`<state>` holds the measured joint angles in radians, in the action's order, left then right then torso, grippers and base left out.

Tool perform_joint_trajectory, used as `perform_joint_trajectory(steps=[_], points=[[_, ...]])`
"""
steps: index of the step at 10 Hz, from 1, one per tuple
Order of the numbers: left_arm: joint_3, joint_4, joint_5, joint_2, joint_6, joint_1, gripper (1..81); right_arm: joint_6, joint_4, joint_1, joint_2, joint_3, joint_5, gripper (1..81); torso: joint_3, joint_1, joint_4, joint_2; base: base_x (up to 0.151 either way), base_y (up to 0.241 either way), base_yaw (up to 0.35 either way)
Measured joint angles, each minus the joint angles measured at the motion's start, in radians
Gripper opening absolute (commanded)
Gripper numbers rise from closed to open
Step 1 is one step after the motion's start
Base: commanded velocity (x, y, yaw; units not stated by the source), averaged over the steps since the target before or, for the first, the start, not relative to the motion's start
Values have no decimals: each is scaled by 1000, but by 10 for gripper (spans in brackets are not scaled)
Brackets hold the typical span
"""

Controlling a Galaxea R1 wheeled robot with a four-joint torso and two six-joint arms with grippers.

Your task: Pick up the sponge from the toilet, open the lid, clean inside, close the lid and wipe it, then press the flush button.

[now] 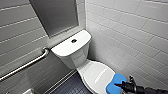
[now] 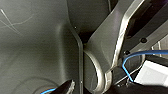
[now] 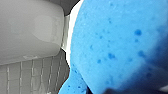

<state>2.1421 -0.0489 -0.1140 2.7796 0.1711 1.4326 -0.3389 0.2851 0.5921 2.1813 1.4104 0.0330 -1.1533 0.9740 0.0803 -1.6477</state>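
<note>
The white toilet (image 1: 72, 48) stands against the tiled wall, with a dark flush button (image 1: 74, 40) on top of its tank. Its oval lid (image 1: 96, 75) is down over the bowl. The bright blue sponge (image 1: 115, 82) hangs over the lid's front right edge, and my right gripper (image 1: 123, 86) is shut on it, its dark arm coming in from the lower right. In the right wrist view the sponge (image 3: 112, 45) looms large in front of the white toilet (image 3: 27, 30). My left gripper holds nothing that I can see.
A metal grab bar (image 1: 25, 65) runs along the wall left of the toilet. White tiled wall (image 1: 130, 32) stands close on the right. Dark floor (image 1: 71, 86) shows to the left of the bowl. A grey panel (image 1: 55, 15) hangs above the tank.
</note>
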Motion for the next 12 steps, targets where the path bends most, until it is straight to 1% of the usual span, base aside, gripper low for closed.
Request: perform_joint_trajectory(steps=[2,3,5,8,10,12], points=[[4,0,0,3,0,0,811,3,-13,-91,156,151,-60,10,0,0,0,0,0,0,0],[4,0,0,2,0,0,811,5,-18,-123,256,231,-91,10,0,0,0,0,0,0,0],[10,1,0,2,0,0,811,6,-24,-152,394,389,-138,10,0,0,0,0,0,0,0],[32,1,-1,2,0,1,811,5,-27,-155,535,598,-169,10,0,0,0,0,0,0,0],[32,1,-2,2,-1,4,811,5,-28,-157,610,736,-165,10,0,0,0,0,0,0,0],[32,1,-2,4,-1,8,811,4,-28,-146,670,818,-154,10,0,0,0,0,0,0,0]])
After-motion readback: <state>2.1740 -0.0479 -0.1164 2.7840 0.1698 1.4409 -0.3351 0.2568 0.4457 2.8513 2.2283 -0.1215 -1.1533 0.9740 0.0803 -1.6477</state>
